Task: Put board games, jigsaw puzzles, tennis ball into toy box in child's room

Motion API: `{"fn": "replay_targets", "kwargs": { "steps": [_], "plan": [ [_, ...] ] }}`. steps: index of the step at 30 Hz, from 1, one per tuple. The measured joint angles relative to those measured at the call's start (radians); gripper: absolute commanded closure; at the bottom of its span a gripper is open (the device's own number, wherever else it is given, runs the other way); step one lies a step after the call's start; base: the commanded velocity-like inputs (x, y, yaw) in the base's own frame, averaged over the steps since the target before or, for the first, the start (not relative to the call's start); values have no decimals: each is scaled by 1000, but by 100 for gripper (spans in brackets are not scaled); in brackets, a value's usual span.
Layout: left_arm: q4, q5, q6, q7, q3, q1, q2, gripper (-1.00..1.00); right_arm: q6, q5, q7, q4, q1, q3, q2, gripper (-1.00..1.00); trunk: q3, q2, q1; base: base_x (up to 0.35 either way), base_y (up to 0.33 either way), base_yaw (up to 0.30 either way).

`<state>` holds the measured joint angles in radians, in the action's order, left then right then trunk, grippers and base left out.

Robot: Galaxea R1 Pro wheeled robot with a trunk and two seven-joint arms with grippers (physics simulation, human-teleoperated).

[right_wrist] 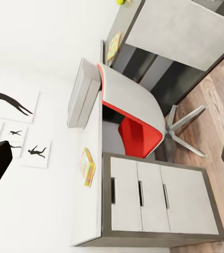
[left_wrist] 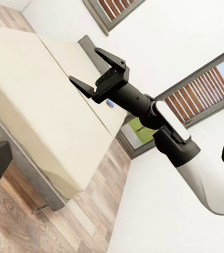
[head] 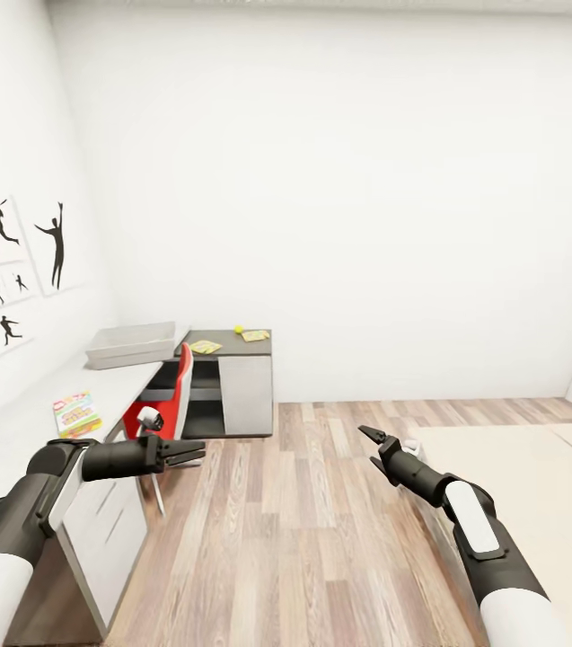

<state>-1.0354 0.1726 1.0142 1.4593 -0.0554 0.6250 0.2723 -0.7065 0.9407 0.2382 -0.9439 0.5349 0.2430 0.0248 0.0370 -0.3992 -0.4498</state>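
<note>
White walls and a wood-plank floor (head: 294,521) are being shown around an L-shaped desk (head: 133,382), which is taken as the landmark. On the wall beside the desk, black sports silhouette pictures (head: 16,261) are being displayed. The toy box (head: 133,344) is being seen resting on the desk's far end, near the corner. On the nearer stretch of the desk, a board game (head: 76,413) is lying flat, well apart from the toy box. On the desk's shorter wing beyond the toy box, two jigsaw puzzles (head: 205,347) are being seen, with the tennis ball (head: 239,330) between them. A red chair (head: 167,404) is tucked against the desk. Across the floor from the desk, the bed (head: 537,485) is being shown with a plain cream top.

The left gripper (head: 198,452) is being held in the air just off the desk's near end, its fingers spread wide apart with nothing between them. The right gripper (left_wrist: 98,71) is being held above the bed's edge, its jaws spread wide and empty.
</note>
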Motion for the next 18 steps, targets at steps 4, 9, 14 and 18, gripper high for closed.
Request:
{"fn": "replay_targets", "kwargs": {
  "steps": [4,9,14,18],
  "plan": [
    [0,0,0,0,0,0,-1,-100,0,0,0,0,0,0,0,-100,0,0,0,-42,-247,0],
    [0,0,0,0,0,0,-1,-100,0,0,0,0,0,0,0,-100,0,0,0,-16,-282,0],
    [0,0,0,0,0,0,-1,-100,0,0,0,0,0,0,0,-100,0,0,0,-4,-297,0],
    [0,0,0,0,0,0,-1,-100,0,0,0,0,0,0,0,-100,0,0,0,-1,-301,0]
  ]
}}
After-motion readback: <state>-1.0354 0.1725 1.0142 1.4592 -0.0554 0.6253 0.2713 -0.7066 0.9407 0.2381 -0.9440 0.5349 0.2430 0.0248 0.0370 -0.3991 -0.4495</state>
